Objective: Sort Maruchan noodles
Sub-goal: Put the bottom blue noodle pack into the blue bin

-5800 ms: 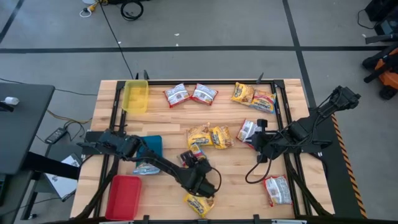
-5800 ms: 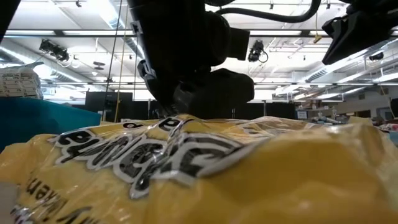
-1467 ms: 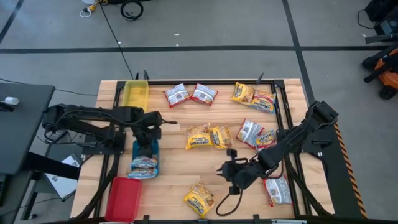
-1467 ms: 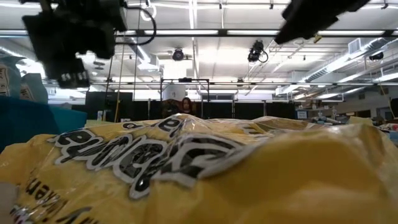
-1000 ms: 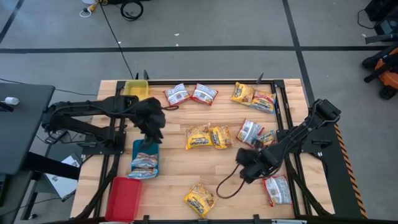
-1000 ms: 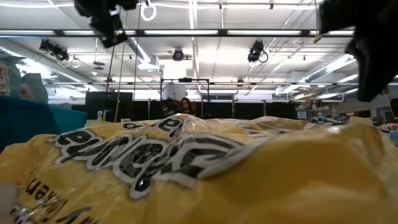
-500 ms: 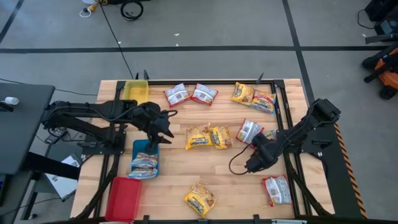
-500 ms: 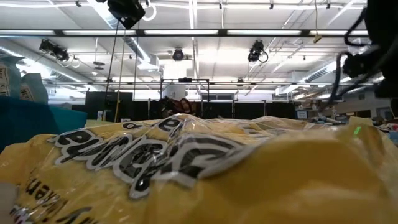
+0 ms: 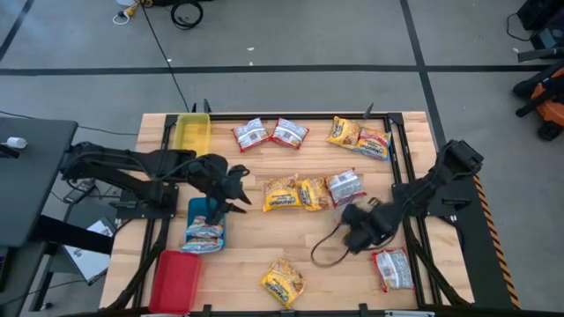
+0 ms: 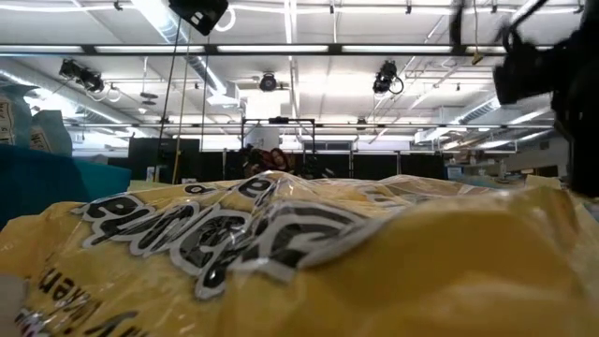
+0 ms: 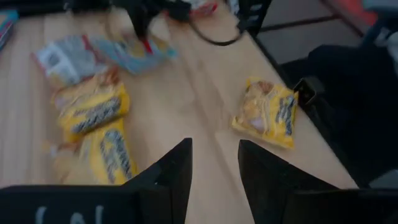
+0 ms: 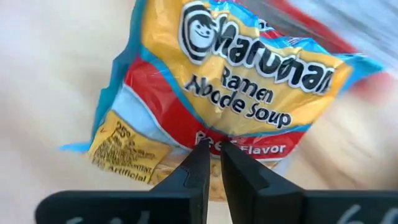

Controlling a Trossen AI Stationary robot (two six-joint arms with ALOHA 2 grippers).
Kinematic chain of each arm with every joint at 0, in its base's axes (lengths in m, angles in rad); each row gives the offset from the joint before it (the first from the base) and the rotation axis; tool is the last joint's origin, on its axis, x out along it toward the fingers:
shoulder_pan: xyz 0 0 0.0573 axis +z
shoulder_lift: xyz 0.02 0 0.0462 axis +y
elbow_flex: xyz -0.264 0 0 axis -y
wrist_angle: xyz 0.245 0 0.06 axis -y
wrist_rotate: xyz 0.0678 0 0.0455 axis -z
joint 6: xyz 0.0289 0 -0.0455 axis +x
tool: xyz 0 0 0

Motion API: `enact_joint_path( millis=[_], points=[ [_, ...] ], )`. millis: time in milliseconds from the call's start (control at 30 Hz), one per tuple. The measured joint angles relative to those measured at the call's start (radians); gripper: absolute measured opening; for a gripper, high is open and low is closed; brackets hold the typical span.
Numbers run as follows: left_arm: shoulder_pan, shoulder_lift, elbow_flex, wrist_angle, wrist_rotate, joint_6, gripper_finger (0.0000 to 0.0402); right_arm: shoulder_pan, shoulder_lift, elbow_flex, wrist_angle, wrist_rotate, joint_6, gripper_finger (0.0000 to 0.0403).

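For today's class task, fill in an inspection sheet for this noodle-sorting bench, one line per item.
Surface: wooden table, nothing seen amiss.
Job's things: noodle packets scattered; two lie in the blue tray; a yellow packet fills the low view.
Clutter: yellow tray and red tray, no packets inside.
Grippers: left gripper open, empty, by the blue tray; right gripper at a beef-flavor packet.
Cables: black cable looped beside the right arm.
Surroundings: grey floor, lit hall beyond.
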Motion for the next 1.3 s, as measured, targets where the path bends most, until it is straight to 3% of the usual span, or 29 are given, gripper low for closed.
enact_joint_path(
  millis=[167, 267, 633, 900, 1033, 1167, 1300],
  points=[
    [-0.049, 0.042, -0.097, 0.192, 0.004, -0.074, 0.0135, 0.068, 0.004, 0.000, 0.391, -0.031, -0.246, 0.0028],
    [-0.080, 0.102, -0.123, 0.288, -0.008, -0.090, 0.0135, 0.100, 0.004, 0.001, 0.508, -0.066, -0.269, 0.0019],
    [-0.183, 0.366, -0.126, 0.571, -0.019, -0.019, 0.0139, 0.187, 0.036, 0.000, 0.513, -0.180, -0.079, 0.0010],
    [-0.186, 0.459, -0.123, 0.688, -0.023, -0.017, 0.0194, 0.143, 0.177, 0.000, 0.532, -0.188, -0.100, 0.0011],
    [-0.211, 0.508, -0.125, 0.727, -0.033, 0.026, 0.0225, 0.087, 0.193, 0.002, 0.576, -0.072, -0.210, 0.0011],
    [-0.247, 0.558, -0.124, 0.789, -0.104, 0.135, 0.0240, 0.024, 0.172, -0.001, 0.610, 0.172, -0.359, 0.0011],
    [-0.275, 0.587, -0.123, 0.789, -0.263, 0.254, 0.0243, -0.008, 0.143, -0.001, 0.612, 0.199, -0.424, 0.0011]
  ],
)
